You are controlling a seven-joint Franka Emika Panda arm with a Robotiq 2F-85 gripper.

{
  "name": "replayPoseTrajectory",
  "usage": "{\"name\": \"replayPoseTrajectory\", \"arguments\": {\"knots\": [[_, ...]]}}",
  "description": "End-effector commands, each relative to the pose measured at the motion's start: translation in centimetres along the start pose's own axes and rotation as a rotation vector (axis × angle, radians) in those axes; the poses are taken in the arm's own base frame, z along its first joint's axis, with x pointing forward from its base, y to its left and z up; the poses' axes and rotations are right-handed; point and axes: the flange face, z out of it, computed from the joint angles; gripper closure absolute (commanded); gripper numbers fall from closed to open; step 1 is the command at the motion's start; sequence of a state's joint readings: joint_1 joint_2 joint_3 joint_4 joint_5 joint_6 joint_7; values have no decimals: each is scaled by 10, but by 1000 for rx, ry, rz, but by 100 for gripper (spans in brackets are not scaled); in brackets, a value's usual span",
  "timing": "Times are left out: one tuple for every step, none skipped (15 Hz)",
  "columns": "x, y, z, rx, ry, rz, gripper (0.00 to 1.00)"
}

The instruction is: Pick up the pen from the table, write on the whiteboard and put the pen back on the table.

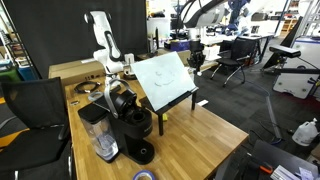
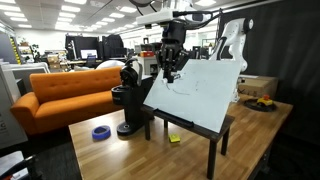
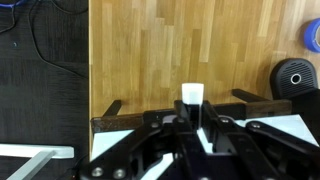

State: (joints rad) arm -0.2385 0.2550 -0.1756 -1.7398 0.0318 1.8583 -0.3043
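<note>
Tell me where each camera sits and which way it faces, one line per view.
Exterior view: raised, off a table corner, facing the board past the coffee machine; the white arm shows behind the board.
Exterior view: lower, off another corner, facing the sofa; arm and hand show over the board.
Wrist view: on the wrist, looking down at the table; the hand, shut on the pen, fills the bottom.
Shared: both exterior views show board, coffee machine and arm.
</note>
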Motion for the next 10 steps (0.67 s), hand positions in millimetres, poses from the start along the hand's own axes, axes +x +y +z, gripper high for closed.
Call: {"name": "replayPoseTrajectory", "arguments": {"knots": [[16,4,-5,0,33,12,95],[24,2,-4,-4,36,8,95],[32,-1,0,-6,36,4,95],[41,-5,3,-10,36,-1,95],[49,-9,8,-8,28,-6,95],[59,-14,13,-10,19,-8,95],[67,-18,19,-12,15,-13,95],[75,-23,23,-14,9,-19,95],[82,-27,27,-16,6,-24,95],[88,-31,30,-18,4,-28,95]]}}
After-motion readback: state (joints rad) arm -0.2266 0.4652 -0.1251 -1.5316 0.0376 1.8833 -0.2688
